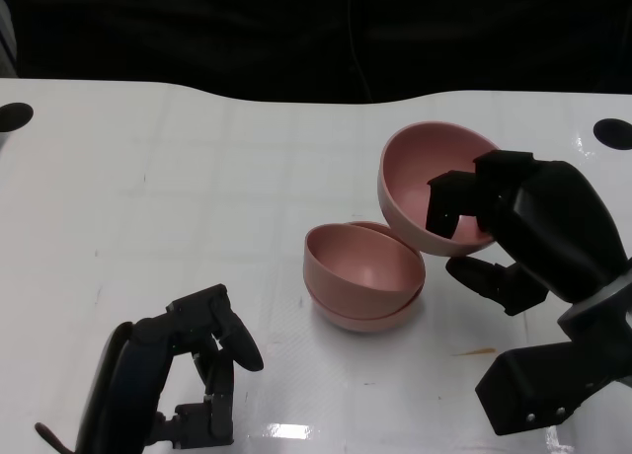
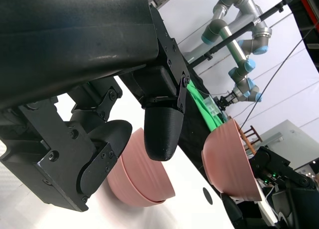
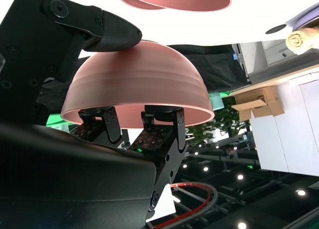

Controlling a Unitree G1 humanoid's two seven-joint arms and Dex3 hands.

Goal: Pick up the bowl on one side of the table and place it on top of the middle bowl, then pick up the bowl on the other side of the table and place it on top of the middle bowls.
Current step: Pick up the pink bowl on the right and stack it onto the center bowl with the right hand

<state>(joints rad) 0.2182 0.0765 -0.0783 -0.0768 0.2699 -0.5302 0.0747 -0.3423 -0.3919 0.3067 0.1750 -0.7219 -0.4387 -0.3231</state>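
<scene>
The left hand (image 1: pixel 202 360) lay nearest the head camera, low over the white table (image 1: pixel 178 178), its fingers (image 1: pixel 237 340) drawn together and holding nothing. The left wrist view showed the same: its black fingertips (image 2: pixel 162 132) hung close together with only air between them.

Ahead of that hand and towards the robot's right sat the stacked bowls (image 1: pixel 363 276), two pink bowls nested one inside the other, the upper one slightly tilted in the lower. They rested on the table, well apart from the left hand's fingers. In the left wrist view the stacked bowls (image 2: pixel 142 179) showed just beyond the fingertips, with the table under them.

Further right, the right hand (image 1: pixel 494 232) gripped the lifted bowl (image 1: pixel 430 183), also pink. Some fingers reached over the rim into the bowl's hollow, while another finger (image 1: pixel 489 276) pressed on its outer wall from below. The lifted bowl was tilted, its opening turned towards the right hand, and its lower edge stood just beside the rim of the stacked bowls, raised off the table. Whether the two touched could not be told. In the right wrist view the lifted bowl (image 3: pixel 139 92) filled the middle, clamped between a finger (image 3: pixel 107 32) on the outside and fingers inside, with the stacked bowls (image 3: pixel 174 0) just past it.
</scene>
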